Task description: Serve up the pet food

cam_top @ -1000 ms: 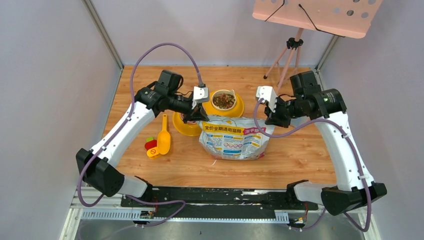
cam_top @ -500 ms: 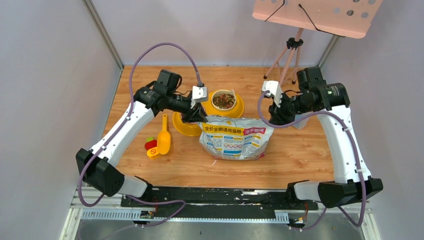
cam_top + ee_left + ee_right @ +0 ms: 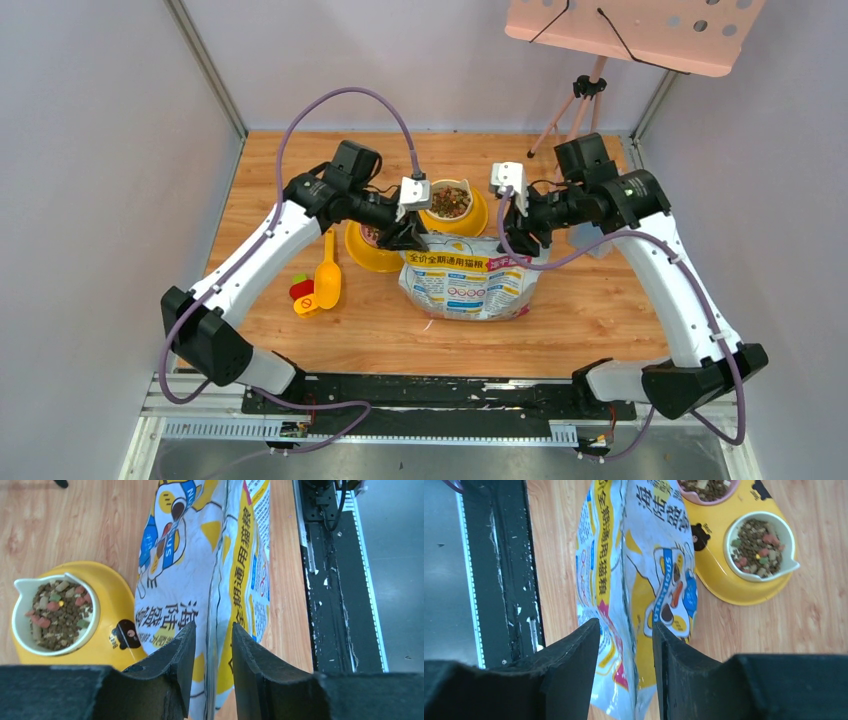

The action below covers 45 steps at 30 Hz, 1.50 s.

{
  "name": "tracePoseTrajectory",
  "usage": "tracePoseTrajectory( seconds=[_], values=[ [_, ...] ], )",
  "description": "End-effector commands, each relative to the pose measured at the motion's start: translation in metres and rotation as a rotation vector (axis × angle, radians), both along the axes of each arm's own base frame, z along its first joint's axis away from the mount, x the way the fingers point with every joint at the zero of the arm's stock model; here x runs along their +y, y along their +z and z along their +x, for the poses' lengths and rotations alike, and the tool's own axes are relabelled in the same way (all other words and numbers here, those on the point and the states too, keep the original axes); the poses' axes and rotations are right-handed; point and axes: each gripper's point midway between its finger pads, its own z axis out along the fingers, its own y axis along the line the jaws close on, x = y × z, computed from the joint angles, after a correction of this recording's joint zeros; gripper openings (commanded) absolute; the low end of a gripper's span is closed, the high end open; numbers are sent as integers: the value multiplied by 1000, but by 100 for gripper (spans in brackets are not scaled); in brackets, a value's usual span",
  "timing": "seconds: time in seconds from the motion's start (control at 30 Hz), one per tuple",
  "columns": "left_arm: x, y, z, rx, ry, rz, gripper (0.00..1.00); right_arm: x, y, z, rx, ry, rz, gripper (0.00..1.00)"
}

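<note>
We see the pet food (image 3: 56, 614), grainy mixed-tone kibble, heaped in a smooth white bowl (image 3: 21, 587) on a glossy yellow dish (image 3: 117, 597). Beside it stands a crinkled foil bag (image 3: 200, 555) on the wooden worktop (image 3: 75, 525). Our left hand (image 3: 212, 636) and right hand (image 3: 625, 629) are each half-open astride the bag's top seam, gripping nothing.

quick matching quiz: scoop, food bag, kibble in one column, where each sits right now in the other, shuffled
1. scoop
2. bag
3. kibble

a. in the white bowl on the yellow base
b. flat on the table, left of the bag
c. mid-table, on the near side of the bowls

Pairs: 1-b, 2-c, 3-a
</note>
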Motion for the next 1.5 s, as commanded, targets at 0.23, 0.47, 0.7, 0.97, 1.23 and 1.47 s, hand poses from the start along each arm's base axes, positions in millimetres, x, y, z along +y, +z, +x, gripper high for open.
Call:
tracePoseTrajectory(
  seconds=[0.23, 0.47, 0.7, 0.97, 1.23, 1.47],
  values=[
    [-12, 22, 5, -69, -16, -31, 5, 32, -18, 12, 24, 22, -3, 16],
    [-1, 24, 3, -65, 21, -29, 0, 19, -12, 13, -21, -3, -34, 0],
    [16, 26, 9, -99, 93, -1, 26, -10, -6, 12, -74, -86, -107, 32],
    [48, 56, 38, -104, 340, -41, 54, -38, 36, 22, -77, -269, 23, 45],
    [87, 101, 89, -101, 687, -134, 73, -92, 91, 85, -32, -710, 203, 49],
    [118, 132, 116, -179, 922, -154, 96, -145, 108, 108, -116, -988, 337, 85]
  ],
)
